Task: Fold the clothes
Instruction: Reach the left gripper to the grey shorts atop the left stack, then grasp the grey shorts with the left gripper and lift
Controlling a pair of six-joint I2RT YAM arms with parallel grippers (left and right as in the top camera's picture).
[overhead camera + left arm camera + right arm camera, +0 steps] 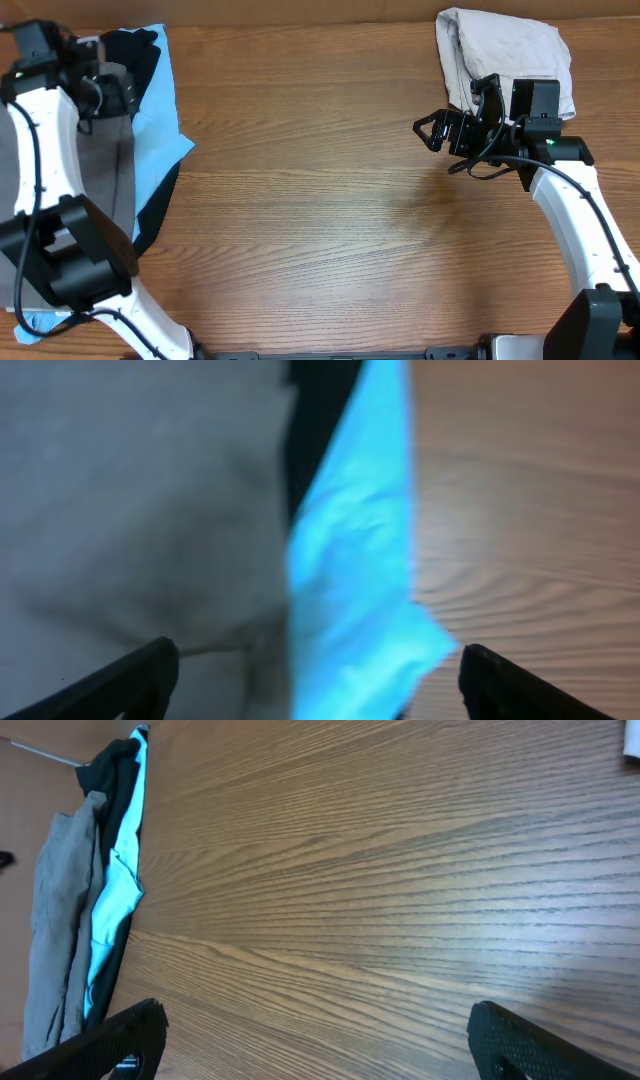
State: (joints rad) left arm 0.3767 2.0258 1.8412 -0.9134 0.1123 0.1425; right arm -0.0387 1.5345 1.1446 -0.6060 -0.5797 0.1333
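Clothes sit in two lots. Grey shorts [112, 170], a light-blue garment [160, 110] and black shorts [140, 48] overlap at the left edge of the table [320, 210]. Beige shorts [505, 50] lie bunched at the far right corner. My left gripper [318, 665] hangs over the grey-blue border, jaws wide apart. My right gripper [427, 131] hovers just beside the beige heap's near edge, jaws apart. A wide stretch of wood lies between the lots.

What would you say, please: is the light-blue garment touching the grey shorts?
Touching. In the left wrist view the light-blue garment lies straight against the grey shorts, with no table showing between them.
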